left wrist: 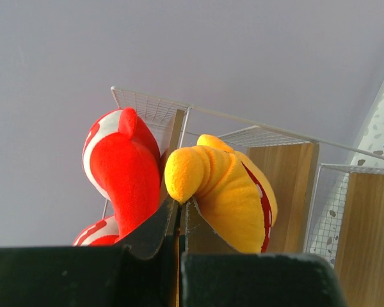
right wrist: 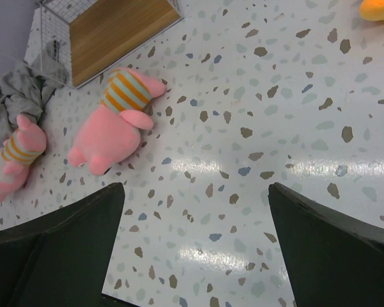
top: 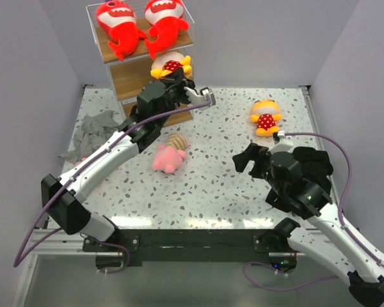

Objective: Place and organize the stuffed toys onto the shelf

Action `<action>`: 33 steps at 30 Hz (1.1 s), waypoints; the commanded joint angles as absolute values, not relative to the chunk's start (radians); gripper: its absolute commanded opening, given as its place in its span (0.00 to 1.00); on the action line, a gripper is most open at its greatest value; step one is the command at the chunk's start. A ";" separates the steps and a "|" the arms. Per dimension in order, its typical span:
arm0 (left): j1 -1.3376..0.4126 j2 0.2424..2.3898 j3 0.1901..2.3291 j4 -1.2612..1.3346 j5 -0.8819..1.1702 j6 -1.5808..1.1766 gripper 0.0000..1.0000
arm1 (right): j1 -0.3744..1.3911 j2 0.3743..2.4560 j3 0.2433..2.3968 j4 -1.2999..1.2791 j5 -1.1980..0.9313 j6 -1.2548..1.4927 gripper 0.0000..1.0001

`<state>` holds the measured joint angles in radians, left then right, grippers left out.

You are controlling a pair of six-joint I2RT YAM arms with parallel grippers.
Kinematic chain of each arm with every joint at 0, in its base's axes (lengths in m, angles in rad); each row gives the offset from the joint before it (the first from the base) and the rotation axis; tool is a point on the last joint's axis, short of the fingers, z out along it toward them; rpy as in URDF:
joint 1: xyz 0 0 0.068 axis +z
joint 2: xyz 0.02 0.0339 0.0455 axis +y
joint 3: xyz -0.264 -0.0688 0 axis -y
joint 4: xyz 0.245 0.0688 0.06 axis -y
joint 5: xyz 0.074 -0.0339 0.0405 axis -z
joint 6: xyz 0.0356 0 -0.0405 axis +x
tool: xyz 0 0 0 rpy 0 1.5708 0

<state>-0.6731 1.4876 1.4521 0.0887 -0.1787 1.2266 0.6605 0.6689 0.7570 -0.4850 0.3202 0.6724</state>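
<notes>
The shelf (top: 129, 80) stands at the far left. Two red sharks (top: 118, 25) (top: 165, 22) lie on its top board. A yellow toy in red polka dots (top: 171, 66) sits on the middle board. My left gripper (top: 181, 80) is at that toy, and in the left wrist view it (left wrist: 180, 203) is shut on a limb of the toy (left wrist: 224, 185), beside a red shark (left wrist: 121, 173). A second yellow toy (top: 265, 117) lies at the far right. One pink striped toy (top: 169, 155) (right wrist: 118, 121) lies mid-table. Another pink toy (right wrist: 16, 160) lies left. My right gripper (top: 253, 160) (right wrist: 195, 236) is open and empty above the table.
A grey cloth (top: 93, 131) (right wrist: 19, 89) is crumpled at the left, next to the shelf's foot (right wrist: 115, 29) and touching the second pink toy. My left arm reaches over it. Grey walls close in the table on three sides.
</notes>
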 commanded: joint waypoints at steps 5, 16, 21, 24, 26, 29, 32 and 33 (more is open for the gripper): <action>-0.588 1.528 1.398 0.218 -0.092 1.189 0.00 | 0.660 0.690 0.744 -0.425 0.316 0.661 0.99; -0.494 1.681 1.408 0.333 0.040 1.186 0.00 | 0.658 0.715 0.736 -0.413 0.321 0.650 0.99; -0.486 1.730 1.454 0.350 0.054 1.184 0.00 | 0.658 0.745 0.729 -0.391 0.299 0.658 0.99; -0.479 1.756 1.466 0.373 0.042 1.183 0.00 | 0.658 0.755 0.726 -0.385 0.288 0.660 0.99; -0.477 1.772 1.470 0.382 0.037 1.186 0.00 | 0.658 0.756 0.723 -0.383 0.287 0.660 0.98; -0.476 1.781 1.473 0.393 0.028 1.184 0.08 | 0.660 0.756 0.719 -0.383 0.284 0.658 0.99; -0.476 1.775 1.463 0.414 0.012 1.163 0.36 | 0.660 0.749 0.719 -0.385 0.284 0.658 0.99; -0.477 1.769 1.448 0.419 0.014 1.151 0.44 | 0.660 0.749 0.719 -0.385 0.281 0.660 0.99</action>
